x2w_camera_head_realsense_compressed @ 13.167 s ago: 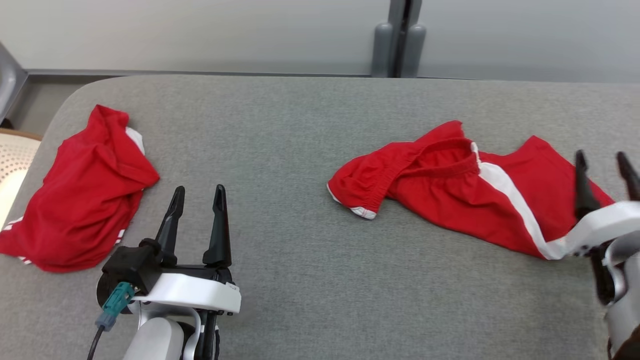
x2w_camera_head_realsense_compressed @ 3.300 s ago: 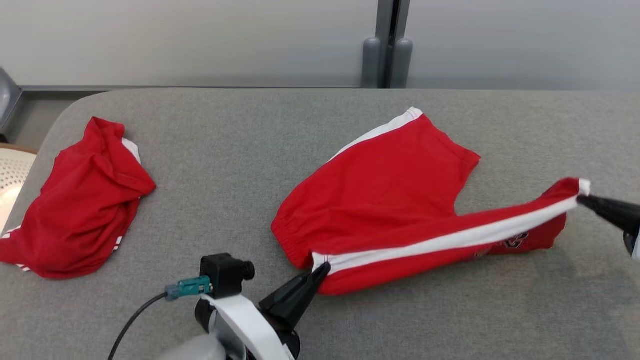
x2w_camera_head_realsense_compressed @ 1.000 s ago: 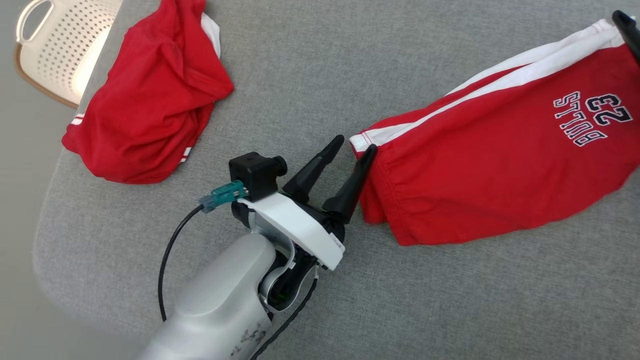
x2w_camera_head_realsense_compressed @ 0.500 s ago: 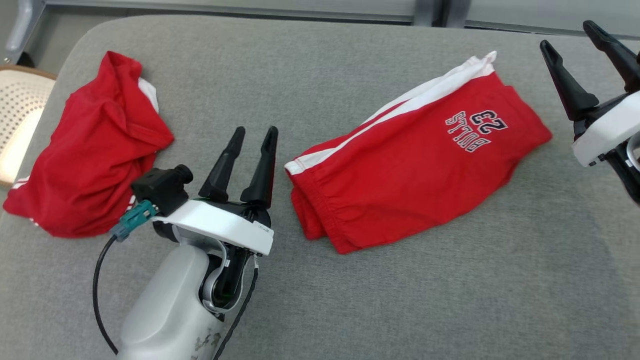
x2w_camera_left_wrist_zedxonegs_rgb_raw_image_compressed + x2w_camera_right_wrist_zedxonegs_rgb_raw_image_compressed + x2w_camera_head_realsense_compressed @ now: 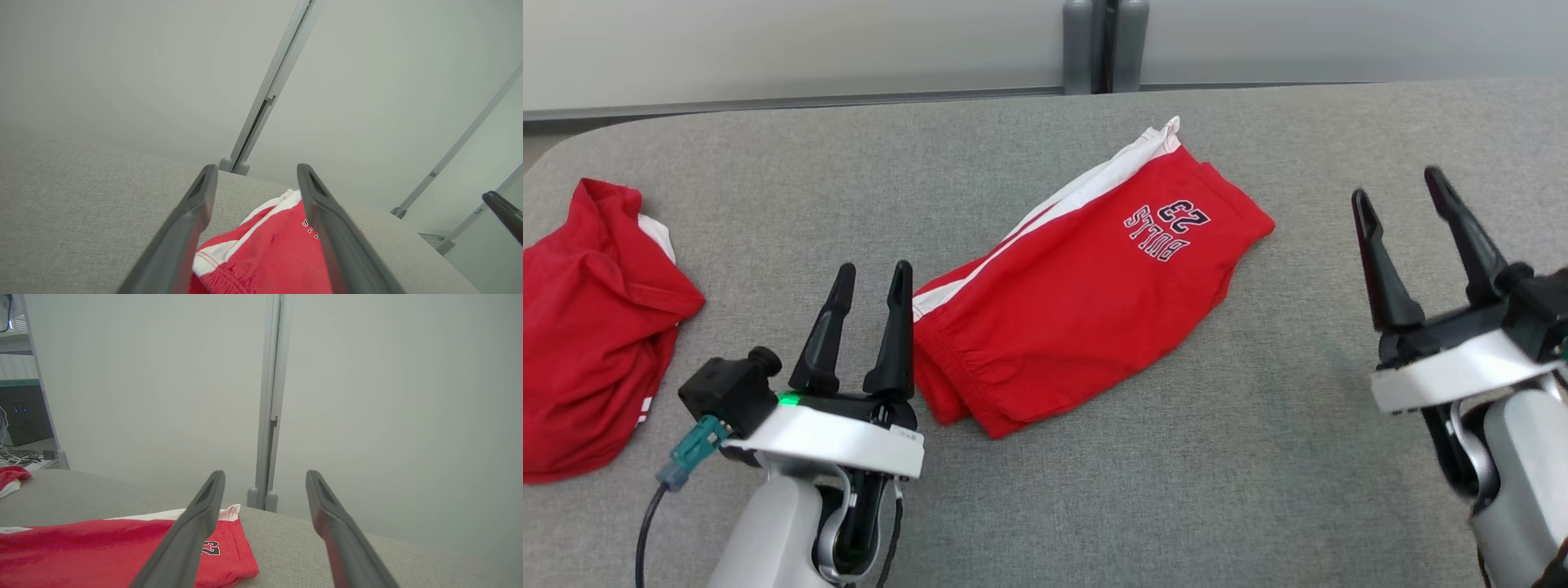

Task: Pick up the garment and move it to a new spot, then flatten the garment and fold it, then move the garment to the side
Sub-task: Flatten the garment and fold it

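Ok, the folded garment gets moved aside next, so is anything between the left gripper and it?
Nothing visible. The open left gripper sits right beside the folded garment, at its waistband end. A crumpled red cloth lies farther left.

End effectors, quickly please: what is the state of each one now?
Left end effector: open, holding nothing, beside the garment.
Right end effector: open, holding nothing.

Grey fabric table (image 5: 1094, 490) — pale wall (image 5: 768, 41) behind.
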Robot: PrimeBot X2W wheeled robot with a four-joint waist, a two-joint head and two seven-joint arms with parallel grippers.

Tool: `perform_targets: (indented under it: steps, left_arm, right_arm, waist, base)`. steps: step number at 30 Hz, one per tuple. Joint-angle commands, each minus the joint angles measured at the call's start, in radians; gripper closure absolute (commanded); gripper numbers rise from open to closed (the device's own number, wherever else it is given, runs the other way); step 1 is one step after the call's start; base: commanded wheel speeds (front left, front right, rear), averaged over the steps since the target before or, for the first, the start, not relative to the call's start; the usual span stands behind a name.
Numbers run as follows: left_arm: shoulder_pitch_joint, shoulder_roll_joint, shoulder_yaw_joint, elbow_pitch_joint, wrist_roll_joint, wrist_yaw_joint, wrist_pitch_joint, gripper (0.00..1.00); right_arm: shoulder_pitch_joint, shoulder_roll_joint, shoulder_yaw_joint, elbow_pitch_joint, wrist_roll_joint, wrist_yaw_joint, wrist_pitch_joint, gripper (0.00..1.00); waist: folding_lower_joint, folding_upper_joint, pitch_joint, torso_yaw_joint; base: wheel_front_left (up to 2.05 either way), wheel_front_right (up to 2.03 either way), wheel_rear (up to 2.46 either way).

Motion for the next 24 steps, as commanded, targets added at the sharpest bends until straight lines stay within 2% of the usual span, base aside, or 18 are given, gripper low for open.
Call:
perform_targets:
  steps: [1, 2, 6, 13, 18, 22, 24]
  left_arm:
    - [0.028, 0.004, 0.004, -0.01, 0.001, -0.006, 0.0, 0.0]
    - [0.054, 0.003, 0.002, -0.019, 0.021, -0.004, 0.0, 0.0]
    - [0.106, 0.003, -0.001, -0.029, 0.011, 0.017, 0.0, 0.0]
    - [0.141, 0.003, -0.028, -0.024, 0.002, 0.023, 0.0, 0.0]
    - [0.118, 0.003, -0.053, -0.027, -0.004, 0.027, 0.0, 0.0]
    - [0.11, 0.002, -0.081, -0.027, -0.017, 0.03, 0.0, 0.0]
    - [0.114, 0.003, -0.095, -0.033, -0.067, 0.032, 0.0, 0.0]
  right_arm:
    - [0.055, 0.026, -0.033, -0.027, -0.022, 0.0, -0.001, 0.0]
    - [0.118, 0.067, -0.08, -0.063, -0.05, 0.0, -0.001, 0.0]
    - [0.214, 0.121, -0.129, -0.093, -0.081, 0.0, -0.001, 0.0]
    - [0.278, 0.143, -0.166, -0.059, -0.095, 0.0, -0.001, 0.0]
    - [0.265, 0.156, -0.178, 0.002, 0.017, 0.0, -0.001, 0.0]
    - [0.226, 0.17, -0.178, 0.075, 0.223, 0.0, 0.074, 0.0]
    - [0.205, 0.169, -0.184, 0.1, 0.327, 0.0, 0.121, 0.0]
  waist:
    - [0.0, 0.0, -0.016, -0.019]
    - [0.0, 0.0, -0.023, -0.025]
    - [0.0, 0.0, -0.032, -0.031]
    - [0.0, 0.0, -0.041, -0.002]
    - [0.0, 0.0, -0.022, 0.051]
    - [0.0, 0.0, -0.002, 0.104]
    - [0.0, 0.0, 0.008, 0.135]
  base:
    - [0.0, 0.0, 0.0]
    - [0.0, 0.0, 0.0]
    - [0.0, 0.0, 0.0]
    - [0.0, 0.0, 0.0]
    - [0.0, 0.0, 0.0]
    - [0.0, 0.0, 0.0]
    - [0.0, 0.0, 0.0]
